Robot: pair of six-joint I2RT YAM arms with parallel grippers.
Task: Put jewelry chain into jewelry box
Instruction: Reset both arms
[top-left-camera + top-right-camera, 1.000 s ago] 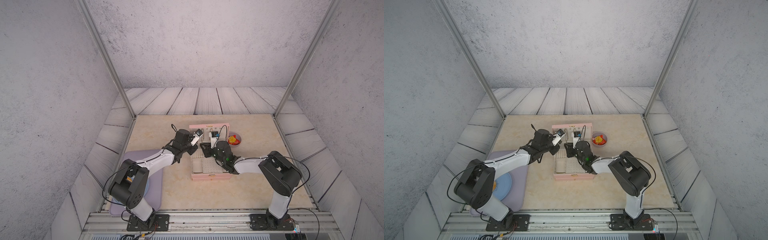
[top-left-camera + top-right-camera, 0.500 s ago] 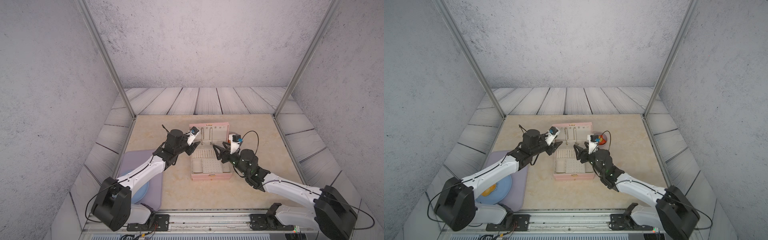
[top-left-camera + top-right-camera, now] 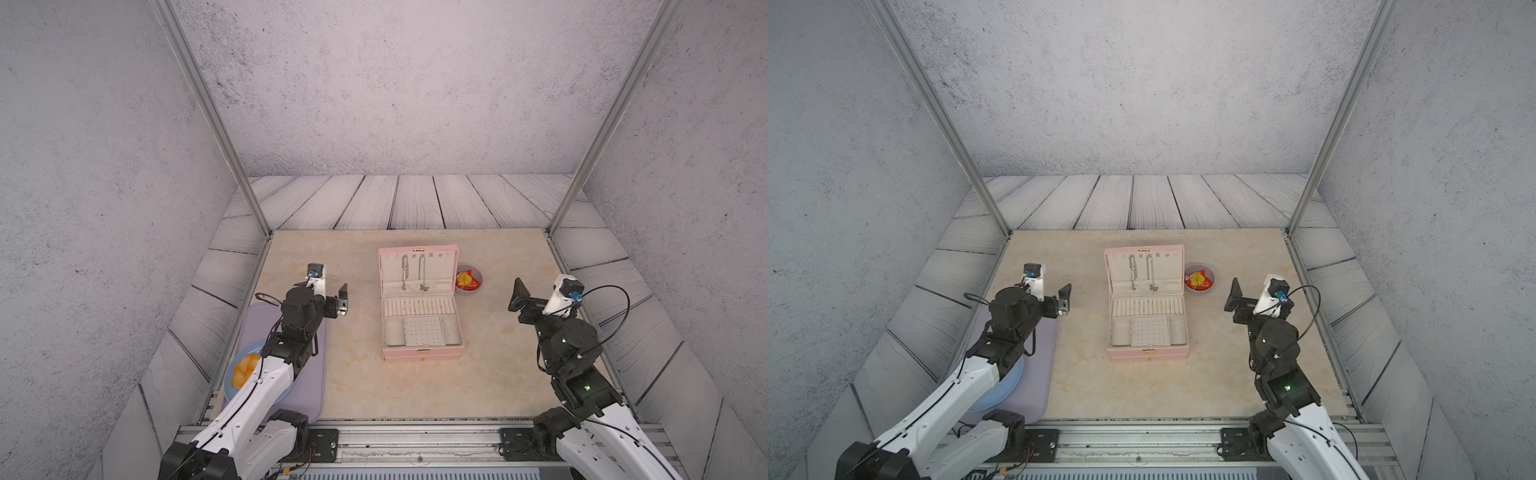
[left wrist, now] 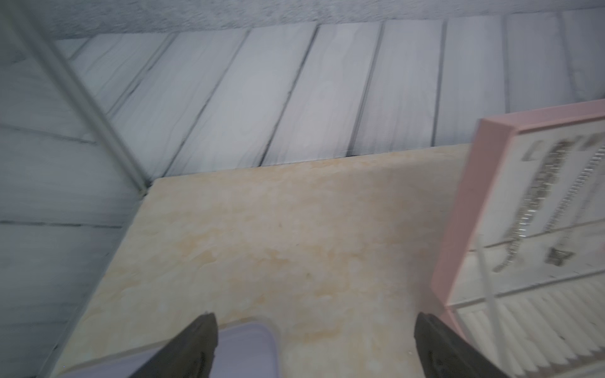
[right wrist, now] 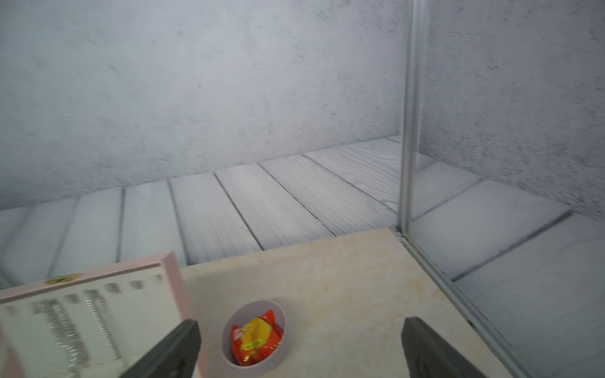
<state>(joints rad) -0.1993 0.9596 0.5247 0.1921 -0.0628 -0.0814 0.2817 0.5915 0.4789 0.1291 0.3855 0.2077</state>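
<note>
**Ana:** Where's the chain, seen from above?

**Ben:** In both top views the jewelry box (image 3: 419, 355) sits open in the middle of the worktop (image 3: 365, 395), with its lid raised at the far side. The jewelry chain (image 3: 404, 273) hangs inside the lid, on the robot's left of a thinner necklace (image 3: 422, 270) with a butterfly pendant. The 2 hang side by side, not touching.

**Ana:** And the hands?

**Ben:** The left hand (image 3: 323, 291) is up by the far corner of a lilac mat (image 3: 313, 390), well apart from the box. The right hand (image 3: 544, 303) is out on the opposite side, past a grey bowl (image 3: 468, 291) that sits just beside the lid. From up here only 1 finger of each shows plainly.

**Ana:** What about the left wrist view?

**Ben:** It's blurred, but its 2 fingers (image 4: 199, 343) are spread wide with nothing between them, only worktop and a corner of the mat. The box's pink side (image 4: 458, 229) is near 1 finger. The chain (image 4: 537, 196) shows in the lid.

**Ana:** And the right wrist view?

**Ben:** Its fingers (image 5: 425, 350) are also wide apart and empty. The bowl (image 5: 226, 333) lies between them with a red and yellow wrapper (image 5: 255, 337) in it. The lid, with the chain (image 5: 62, 327) in it, is off to 1 side.
</note>
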